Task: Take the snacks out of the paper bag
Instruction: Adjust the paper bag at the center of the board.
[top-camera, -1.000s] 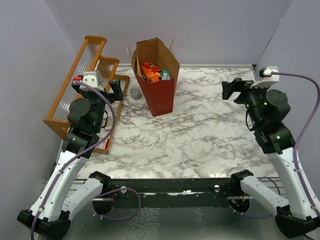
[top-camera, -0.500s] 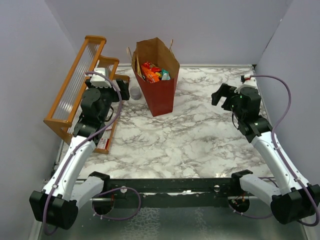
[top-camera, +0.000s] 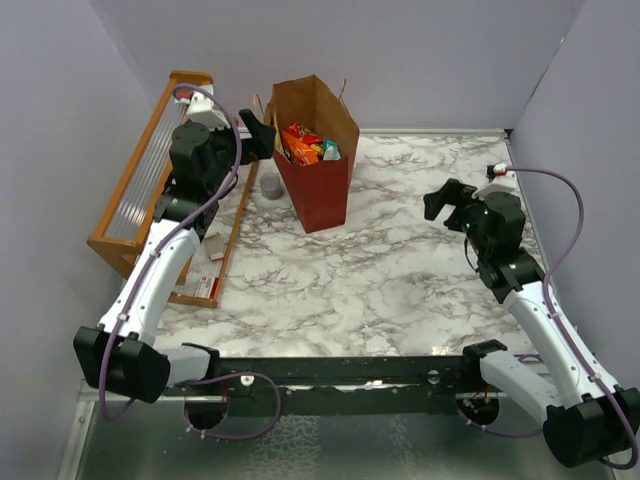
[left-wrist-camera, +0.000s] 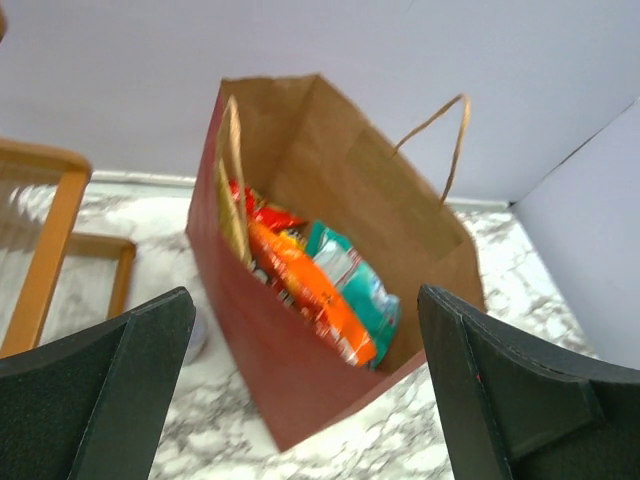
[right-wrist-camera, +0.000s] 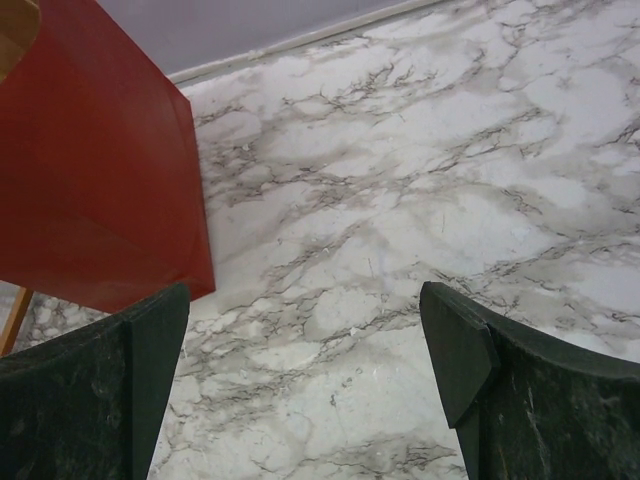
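The paper bag stands upright at the back of the marble table, dark red outside, brown inside. It also shows in the left wrist view and the right wrist view. Inside it lie the snacks: an orange packet, a teal packet and a red packet; they show from above as a colourful cluster. My left gripper is open and empty, raised just left of the bag's mouth. My right gripper is open and empty, above the table to the right of the bag.
An orange wooden rack stands along the left side, partly under my left arm. A small grey cup sits between the rack and the bag. A small red and white item lies on the rack's lower tray.
My left gripper has dropped slightly and swung from beside the rack to the bag's upper left rim. My right gripper has dropped lower and shifted slightly left. The bag has not moved.
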